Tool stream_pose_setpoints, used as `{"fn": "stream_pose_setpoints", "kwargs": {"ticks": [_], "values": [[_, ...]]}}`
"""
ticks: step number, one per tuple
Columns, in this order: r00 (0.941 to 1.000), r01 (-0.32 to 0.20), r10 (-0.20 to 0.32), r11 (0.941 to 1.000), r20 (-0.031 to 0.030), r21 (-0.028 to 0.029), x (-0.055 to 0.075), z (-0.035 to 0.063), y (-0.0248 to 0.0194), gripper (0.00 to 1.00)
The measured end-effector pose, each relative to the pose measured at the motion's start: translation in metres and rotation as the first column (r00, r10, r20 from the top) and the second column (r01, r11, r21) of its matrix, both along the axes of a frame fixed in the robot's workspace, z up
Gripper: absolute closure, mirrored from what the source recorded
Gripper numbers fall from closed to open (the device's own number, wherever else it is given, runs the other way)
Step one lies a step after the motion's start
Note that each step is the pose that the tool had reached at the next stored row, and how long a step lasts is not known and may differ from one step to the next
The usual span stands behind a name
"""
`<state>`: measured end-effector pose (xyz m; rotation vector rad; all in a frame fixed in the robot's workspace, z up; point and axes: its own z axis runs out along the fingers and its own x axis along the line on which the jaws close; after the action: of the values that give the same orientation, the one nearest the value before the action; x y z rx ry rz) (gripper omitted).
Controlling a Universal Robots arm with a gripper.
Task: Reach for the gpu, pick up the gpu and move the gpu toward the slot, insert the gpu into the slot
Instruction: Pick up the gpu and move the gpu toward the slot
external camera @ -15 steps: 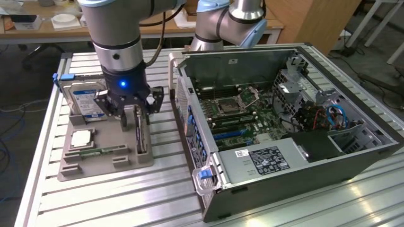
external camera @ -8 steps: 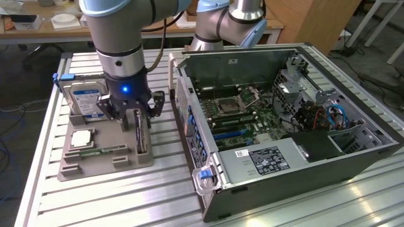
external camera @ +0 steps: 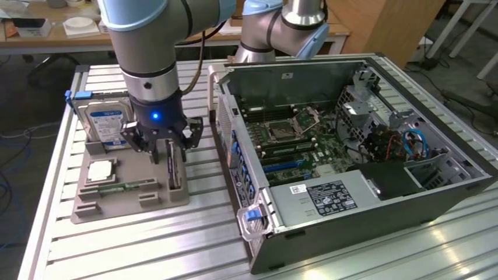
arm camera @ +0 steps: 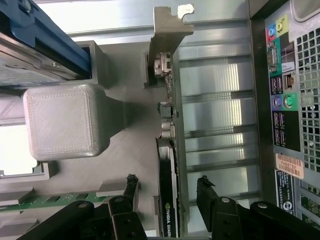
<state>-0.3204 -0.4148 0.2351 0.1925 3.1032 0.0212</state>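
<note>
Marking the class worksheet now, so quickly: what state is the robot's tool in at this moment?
Tool: open, straddling the graphics card that stands on edge in its holder, with a gap on both sides.

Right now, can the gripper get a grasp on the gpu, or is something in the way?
Probably yes. The gripper is open, one finger on each side of the gpu, which stands on edge in the grey holder. Nothing shows between the fingers and the card.
</note>
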Motion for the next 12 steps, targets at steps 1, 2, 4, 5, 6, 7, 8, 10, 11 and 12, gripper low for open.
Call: {"fn": "stream_pose_setpoints", "kwargs": {"ticks": [1, 2, 4, 5, 6, 7, 8, 10, 11, 12], "values": [[1.0000, -0.003, 0.003, 1.0000, 0.0000, 0.0000, 0.0001, 0.0000, 0.0000, 0.41], [0.9999, -0.013, 0.013, 0.9999, 0.0003, 0.0002, 0.0004, -0.0002, 0.0000, 0.41], [0.9992, -0.040, 0.040, 0.9992, 0.0003, 0.0002, 0.0009, -0.0004, 0.0000, 0.41], [0.9986, -0.052, 0.052, 0.9986, 0.0003, 0.0002, 0.0012, -0.0004, 0.0000, 0.41], [0.9984, -0.057, 0.057, 0.9984, 0.0002, 0.0001, 0.0012, -0.0004, 0.0000, 0.41], [0.9984, -0.057, 0.057, 0.9984, 0.0002, 0.0002, 0.0012, -0.0004, 0.0001, 0.41], [0.9984, -0.057, 0.057, 0.9984, 0.0002, 0.0002, 0.0012, -0.0004, 0.0001, 0.41], [0.9984, -0.057, 0.057, 0.9984, 0.0002, 0.0002, 0.0013, -0.0004, 0.0000, 0.42], [0.9984, -0.057, 0.057, 0.9984, 0.0001, 0.0002, 0.0013, -0.0004, 0.0000, 0.49], [0.9984, -0.057, 0.057, 0.9984, 0.0001, 0.0001, 0.0013, -0.0004, 0.0000, 0.55]]}}
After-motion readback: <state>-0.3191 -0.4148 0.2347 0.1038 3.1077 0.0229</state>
